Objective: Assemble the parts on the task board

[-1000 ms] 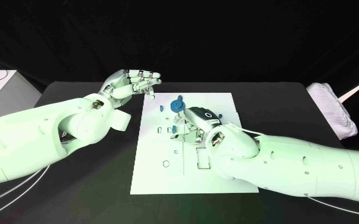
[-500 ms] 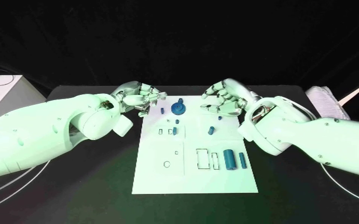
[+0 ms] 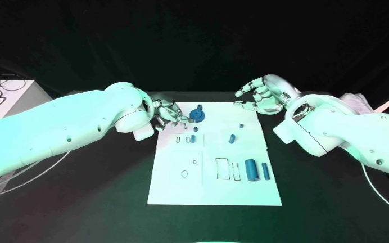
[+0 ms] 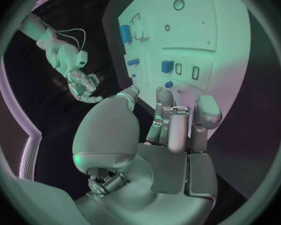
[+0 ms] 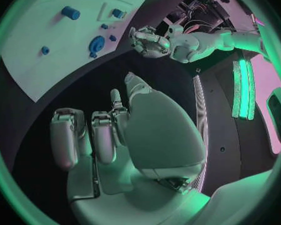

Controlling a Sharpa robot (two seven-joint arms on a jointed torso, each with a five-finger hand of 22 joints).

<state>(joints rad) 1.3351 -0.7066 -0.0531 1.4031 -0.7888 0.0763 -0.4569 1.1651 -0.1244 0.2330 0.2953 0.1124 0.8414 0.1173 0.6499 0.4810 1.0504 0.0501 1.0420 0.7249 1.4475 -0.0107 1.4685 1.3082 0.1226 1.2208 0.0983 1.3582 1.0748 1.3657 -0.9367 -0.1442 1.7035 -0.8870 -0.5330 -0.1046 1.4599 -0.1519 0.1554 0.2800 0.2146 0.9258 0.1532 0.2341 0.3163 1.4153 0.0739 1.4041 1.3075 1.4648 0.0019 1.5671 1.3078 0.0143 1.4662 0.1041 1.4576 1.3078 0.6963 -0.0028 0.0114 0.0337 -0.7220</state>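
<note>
I have only my right hand off the work now. A second ago my right hand (image 3: 263,98) was down over the middle of the task board (image 3: 212,189), covering the parts; now it sits beyond the board's far right corner, fingers loosely curled with nothing in them, and the wrist view confirms it is empty. My left hand (image 3: 168,112) has come down from above the table to the board's far left edge, fingers curled in and pointing at the board. I see nothing pinched there, though the fingertips are too small in the head view to be sure.

With the right hand withdrawn, the parts are uncovered: a round blue gear (image 3: 197,114) just off my left fingertips, two small blue pieces (image 3: 189,139) nearer me from that hand, a short blue peg (image 3: 231,139) between the hands, and two blue cylinders (image 3: 257,170) lying by the slots well toward me from the right hand.

I judge that the left hand is taking the next pick, probably the gear.
</note>
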